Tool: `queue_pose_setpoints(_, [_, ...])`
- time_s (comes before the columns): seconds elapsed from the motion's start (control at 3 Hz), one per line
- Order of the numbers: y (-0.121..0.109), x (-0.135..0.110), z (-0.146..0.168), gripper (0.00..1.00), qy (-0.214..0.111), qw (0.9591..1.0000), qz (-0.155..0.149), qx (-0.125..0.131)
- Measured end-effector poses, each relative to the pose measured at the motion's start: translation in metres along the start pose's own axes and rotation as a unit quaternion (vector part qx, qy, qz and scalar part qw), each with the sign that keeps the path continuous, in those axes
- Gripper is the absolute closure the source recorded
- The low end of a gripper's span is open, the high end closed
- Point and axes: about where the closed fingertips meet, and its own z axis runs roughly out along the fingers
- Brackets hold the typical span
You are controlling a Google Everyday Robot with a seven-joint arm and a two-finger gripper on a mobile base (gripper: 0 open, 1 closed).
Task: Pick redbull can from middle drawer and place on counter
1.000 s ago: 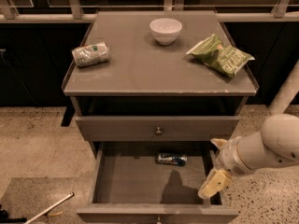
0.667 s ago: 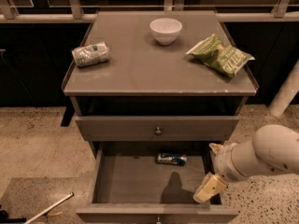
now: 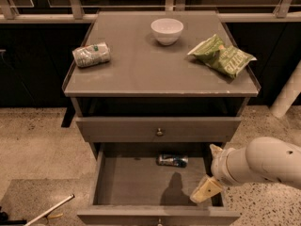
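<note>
- Stick, thin and white (image 3: 49, 211), lies slantwise on the speckled floor (image 3: 33, 140) at the lower left, near the cabinet's front corner.
- Fat white-and-green metal can (image 3: 91, 54) lies on its side on the left part of the broad, flat grey-brown surface (image 3: 141, 74) that tops the drawer cabinet.
- Wide, shallow grey middle drawer (image 3: 122, 182) stands pulled out below, showing its smooth floor.
- Closed grey drawer front with a round metal knob (image 3: 117, 128) sits between the surface and the open drawer.
- Round white bowl (image 3: 167, 30) stands upright near the back middle of the surface.
- Small, slim blue-and-silver redbull can (image 3: 172, 160) lies on its side against the back of the middle drawer, about mid-width, with its length running left to right.
- Cream-coloured end effector (image 3: 206, 189) hangs in the drawer's right front part, close to the right wall. It is to the right of the redbull can and nearer the drawer front, apart from it, with a dark shadow on the drawer floor between them. It is apart.
- Crumpled green chip bag (image 3: 222, 55) rests on the right part of the surface.
- Rounded white arm (image 3: 263, 161) extends from the right edge to the end effector.
</note>
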Motion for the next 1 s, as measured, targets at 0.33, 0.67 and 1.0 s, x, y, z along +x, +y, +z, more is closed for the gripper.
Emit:
queue_pose_setpoints(0.33, [0.000, 0.006, 0.017, 0.00, -0.004, 0.9999, 0.012, -0.005])
queue_pose_setpoints(0.67, [0.004, 0.008, 0.053, 0.00, -0.023, 0.9994, 0.020, -0.018])
queue_pose_setpoints(1.0, [0.012, 0.008, 0.126, 0.00, -0.047, 0.9970, 0.026, -0.055])
